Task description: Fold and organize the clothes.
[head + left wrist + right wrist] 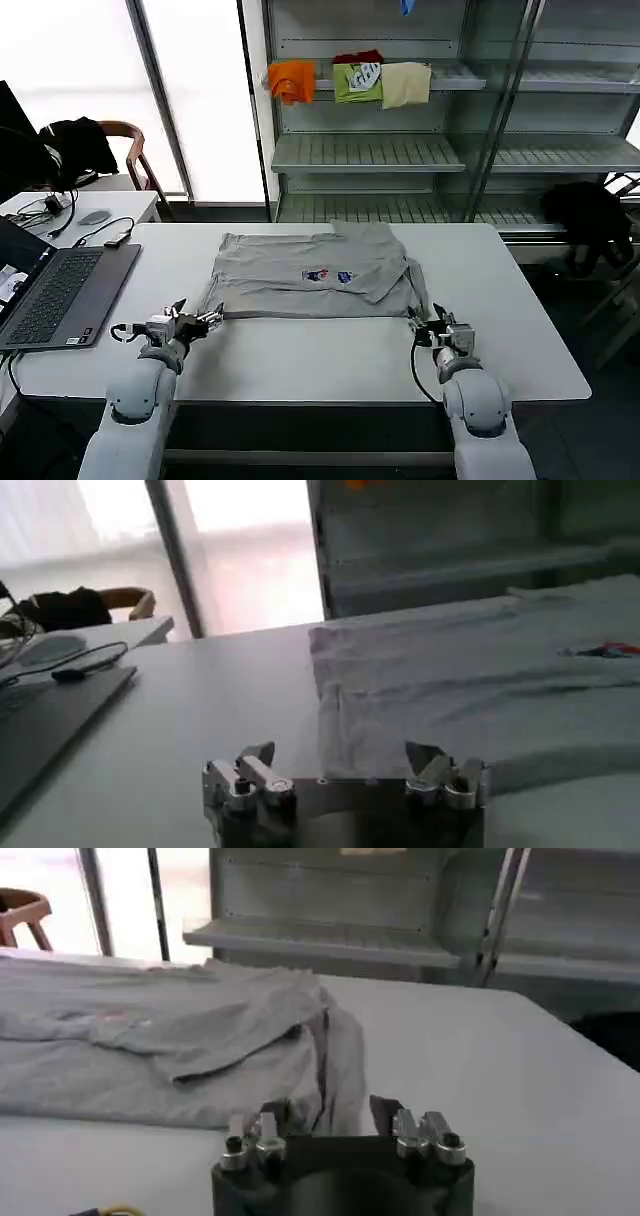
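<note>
Left claw (208, 318), head view: low over the white surface (330, 365), fingers spread, tips at the near left corner of the light grey cotton top with a small multicoloured chest print (310, 272); the top's corner between the fingers. Right claw (428, 325) sits at the near right corner of the same top, fingers also apart, with grey cloth just at the tips. The top lies flat near the middle of the surface, its right side folded inward with a sleeve draped over. An open dark grey laptop (60, 290) rests at the left edge of the surface, well apart from the top. Small orange, green and cream folded pieces (350, 80) hang on a grey metal shelf (365, 150) behind.

Left wrist view: left claw (345, 780) open, only the right fingertip over the grey top (480, 690), the left one over bare surface; cloth edge lies between the tips, not pinched. The laptop (50, 715) is off to one side.

Right wrist view: right claw (335, 1128) open; a bunched fold of the grey top (200, 1038) stands between its fingers, jaws not closed on it. Bare surface (520, 1088) lies beside it.
</note>
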Controlling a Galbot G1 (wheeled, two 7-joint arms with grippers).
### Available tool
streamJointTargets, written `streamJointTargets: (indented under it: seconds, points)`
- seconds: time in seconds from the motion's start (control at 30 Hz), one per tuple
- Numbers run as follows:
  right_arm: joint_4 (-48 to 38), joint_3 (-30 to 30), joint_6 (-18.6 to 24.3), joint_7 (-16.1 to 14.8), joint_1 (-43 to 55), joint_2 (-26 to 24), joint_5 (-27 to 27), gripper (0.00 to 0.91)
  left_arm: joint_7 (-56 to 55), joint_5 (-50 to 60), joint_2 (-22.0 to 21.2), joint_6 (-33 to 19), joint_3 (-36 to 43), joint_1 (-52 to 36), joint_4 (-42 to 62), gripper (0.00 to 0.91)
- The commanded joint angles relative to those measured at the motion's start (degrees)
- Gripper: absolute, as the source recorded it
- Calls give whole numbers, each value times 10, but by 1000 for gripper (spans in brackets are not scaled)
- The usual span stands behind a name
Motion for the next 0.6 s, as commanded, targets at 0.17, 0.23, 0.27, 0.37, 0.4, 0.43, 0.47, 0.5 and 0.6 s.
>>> streamJointTargets:
  seconds: [0.17, 0.23, 0.27, 0.37, 0.4, 0.43, 0.47, 0.5, 0.6]
  points:
    - [5, -2, -1, -1, -15, 0, -6, 0, 28, 4, 3, 1, 0, 12, -5, 10]
    - [8, -1, -1, -1, -16, -1, -6, 0, 34, 4, 3, 1, 0, 15, -6, 10]
    - [10, 0, -2, -1, -17, -2, -6, 0, 34, 4, 4, 1, 0, 16, -7, 10]
    - [14, 0, -2, -1, -19, -4, -6, 0, 36, 2, 3, 1, 0, 18, -8, 10]
    - [16, 0, -3, -1, -20, -4, -6, 0, 38, 1, 2, 0, -1, 18, -11, 10]
    - [19, 0, -4, -2, -21, -4, -6, 0, 39, -2, 2, 0, -1, 20, -16, 0]
    - [23, 0, -5, -1, -22, -5, -5, 0, 41, -2, 2, 0, -1, 22, -18, 0]
    - [25, 0, -5, -1, -23, -6, -5, 0, 44, -2, 2, 0, -1, 24, -20, 0]
    - [33, 0, -5, -2, -28, -7, -1, 0, 54, 0, 4, 0, 2, 33, -30, 0]
